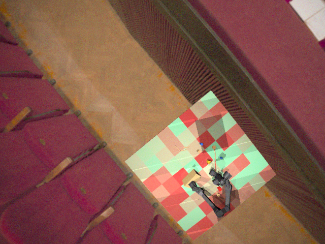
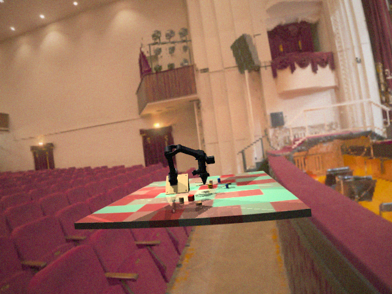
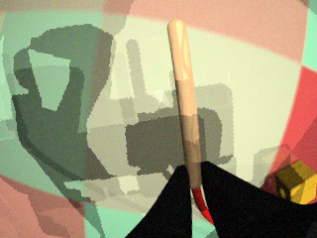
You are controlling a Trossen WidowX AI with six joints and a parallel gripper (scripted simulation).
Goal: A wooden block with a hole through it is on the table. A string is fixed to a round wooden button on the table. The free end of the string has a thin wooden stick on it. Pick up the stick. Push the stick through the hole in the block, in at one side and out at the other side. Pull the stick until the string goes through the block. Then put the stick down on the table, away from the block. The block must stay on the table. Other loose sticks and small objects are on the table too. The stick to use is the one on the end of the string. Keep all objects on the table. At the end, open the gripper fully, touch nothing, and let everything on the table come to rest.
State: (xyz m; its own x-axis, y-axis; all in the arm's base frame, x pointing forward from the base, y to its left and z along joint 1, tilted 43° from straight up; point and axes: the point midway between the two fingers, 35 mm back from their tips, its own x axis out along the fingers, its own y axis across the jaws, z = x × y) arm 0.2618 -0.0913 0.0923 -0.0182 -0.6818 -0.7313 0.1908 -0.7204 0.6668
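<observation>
The pincer [image 1: 215, 171] [image 2: 204, 182] [image 3: 193, 171] is nearly shut, gripping the stick [image 3: 183, 94] at its red string [image 1: 215, 157] [image 3: 199, 199] end; in the wrist view the stick points to 12 o'clock. From above, the block [image 1: 191, 178] [image 2: 180, 185] sits on the worktop [image 1: 162, 185] [image 2: 190, 221] [image 3: 258, 89] at the pincer's 11 o'clock, the button [image 1: 214, 147] at its 12.

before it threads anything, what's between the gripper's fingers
The gripper grips the string-end wooden stick near its string end. The red string shows below; the dark fingers hide the pinched part.
</observation>
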